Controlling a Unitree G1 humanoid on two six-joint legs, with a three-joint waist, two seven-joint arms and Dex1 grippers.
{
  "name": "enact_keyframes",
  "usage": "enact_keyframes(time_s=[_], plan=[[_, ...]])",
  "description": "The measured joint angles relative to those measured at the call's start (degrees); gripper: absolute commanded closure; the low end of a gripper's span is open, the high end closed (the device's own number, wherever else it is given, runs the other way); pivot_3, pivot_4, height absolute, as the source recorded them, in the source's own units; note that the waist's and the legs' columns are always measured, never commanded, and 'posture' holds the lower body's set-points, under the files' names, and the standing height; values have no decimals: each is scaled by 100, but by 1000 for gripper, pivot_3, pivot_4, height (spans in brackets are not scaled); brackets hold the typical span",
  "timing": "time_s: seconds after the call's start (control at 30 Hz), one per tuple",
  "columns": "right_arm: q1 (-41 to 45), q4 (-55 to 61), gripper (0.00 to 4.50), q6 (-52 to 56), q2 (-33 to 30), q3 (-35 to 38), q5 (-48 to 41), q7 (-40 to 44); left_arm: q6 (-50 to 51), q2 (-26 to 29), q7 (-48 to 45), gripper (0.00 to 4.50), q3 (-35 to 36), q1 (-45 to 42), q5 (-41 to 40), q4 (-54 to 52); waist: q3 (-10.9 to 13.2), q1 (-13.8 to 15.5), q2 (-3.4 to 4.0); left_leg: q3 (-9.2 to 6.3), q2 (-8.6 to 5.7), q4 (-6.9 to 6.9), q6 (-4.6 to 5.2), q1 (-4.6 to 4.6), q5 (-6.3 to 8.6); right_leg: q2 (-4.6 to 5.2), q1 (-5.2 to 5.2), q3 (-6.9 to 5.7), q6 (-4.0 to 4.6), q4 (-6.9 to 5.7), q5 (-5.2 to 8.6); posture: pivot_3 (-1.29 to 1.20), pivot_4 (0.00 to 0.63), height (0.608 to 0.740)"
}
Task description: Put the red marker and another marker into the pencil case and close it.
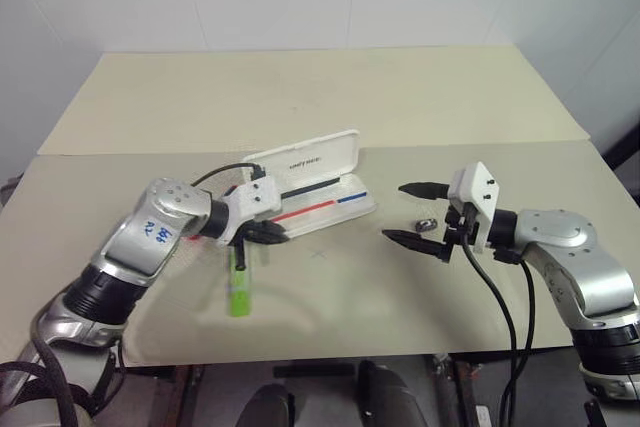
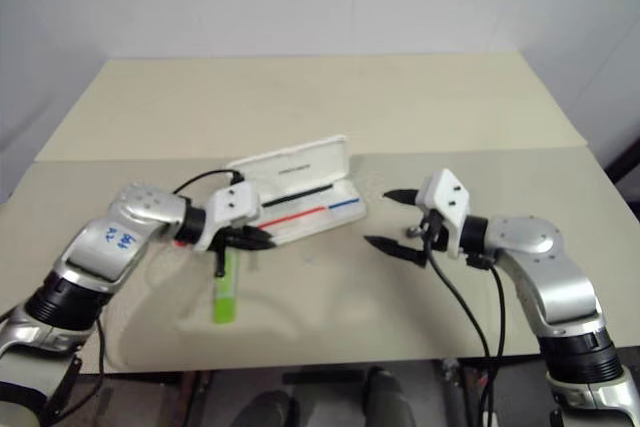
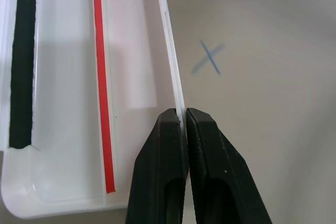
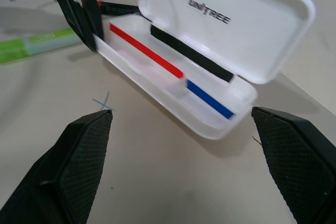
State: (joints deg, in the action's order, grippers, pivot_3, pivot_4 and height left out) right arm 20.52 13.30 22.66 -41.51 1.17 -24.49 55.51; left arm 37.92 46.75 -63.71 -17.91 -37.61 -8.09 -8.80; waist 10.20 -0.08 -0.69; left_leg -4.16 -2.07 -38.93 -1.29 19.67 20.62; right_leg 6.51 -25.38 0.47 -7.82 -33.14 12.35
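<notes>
Lime-green highlighter (image 1: 240, 287) is the closest thing to me. It's lying flat on the beige surface (image 1: 400, 297), pointing away from me, with its far end just under my left wrist. It's outside the pencil case, a bit to its left and nearer.

Just past that is my left gripper (image 3: 185, 114). It's clenched tight on the front wall of the pencil case (image 1: 310, 182), near its left end, with the thin white rim pinched between the two black fingers. There's a small blue X (image 3: 210, 59) drawn on the surface right in front of the case.

Over on the other side, my right gripper (image 1: 412, 214) is hanging above the surface with its fingers spread wide and nothing in them. It's aimed at the right end of the case but well clear of it. A small dark object (image 1: 425, 222) sits on the surface next to it; can't tell what it is.

The case itself is open, lid standing up at the back with dark lettering on it. Inside I can see a red stripe, a blue stripe and a black strip along the hinge side, no markers in there.

The red marker (image 4: 118, 8) is mostly hidden. A dark shaft with a bit of red pokes out behind my left gripper, just off the case's left end.
</notes>
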Motion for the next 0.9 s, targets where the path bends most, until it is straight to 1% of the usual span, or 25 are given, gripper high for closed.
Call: enact_keyframes(time_s=[0.13, 0.27, 0.4, 0.67, 0.9], plan=[[-155, 36, 0, 30, -85, 127, -39, 4, -71, 181, -145, 4490, -4, 0, 29, -135, 1, 19, -1, -1, 0, -2, 5, 8, 3, 0, 0, -1, -5, 7, -3, 0, 150, 740], [-398, 273, 0, 144, -174, 188, -143, 19, -119, 191, -191, 4490, -30, 7, 76, -373, 1, 13, -1, 1, 0, -3, 15, 13, 8, 0, 0, -1, -7, 17, -4, 0, 150, 740], [-795, 628, 0, 266, -260, 414, -339, 31, -144, 156, -138, 4490, -92, 45, 146, -710, 1, 18, -1, 3, -2, -5, 23, 15, 15, 1, 0, 0, -9, 22, -5, 0, 150, 740], [-1395, 1230, 0, 508, -291, 647, -642, -7, -115, 133, -76, 4490, -233, 277, 173, -1127, 1, 12, -2, 3, 0, -7, 42, 10, 25, 0, 1, 1, -10, 16, -6, 0, 150, 740], [-2044, 1336, 0, 560, -313, 1026, -715, -88, 19, 220, 20, 4490, -240, 727, 174, -1325, 1, 19, -2, 3, 0, -8, 44, 10, 25, 0, 1, 2, -11, 15, -6, 0, 150, 740]])
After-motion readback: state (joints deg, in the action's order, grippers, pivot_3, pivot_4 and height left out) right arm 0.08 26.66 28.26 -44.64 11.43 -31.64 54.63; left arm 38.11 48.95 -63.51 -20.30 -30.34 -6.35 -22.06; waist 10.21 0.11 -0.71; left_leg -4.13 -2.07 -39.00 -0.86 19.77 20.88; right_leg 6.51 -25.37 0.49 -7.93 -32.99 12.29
